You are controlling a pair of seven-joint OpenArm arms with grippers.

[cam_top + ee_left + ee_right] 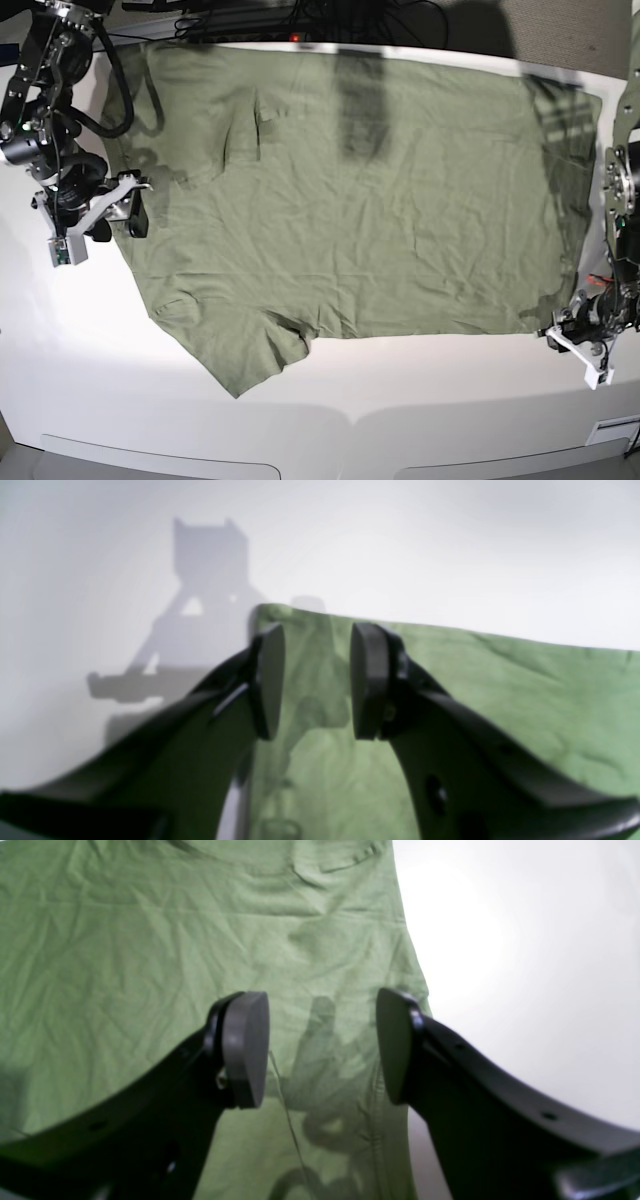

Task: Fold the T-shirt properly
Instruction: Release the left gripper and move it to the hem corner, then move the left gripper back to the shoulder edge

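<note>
White table (330,430), T-shirt (350,220) lengthwise across, hem toward left tool (316,680), both it and right tool (322,1047) agape, empty

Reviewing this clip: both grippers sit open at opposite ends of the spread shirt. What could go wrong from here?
1. The left gripper hovers right at the corner of the T-shirt; closing may catch only the hem edge, or miss.
2. The right gripper is over wrinkled cloth near the side edge; it may pinch one layer or bunch it.
3. Uneven grasps would likely skew the fold.

base looks straight down; both wrist views look close over t-shirt (350,200) edges.
</note>
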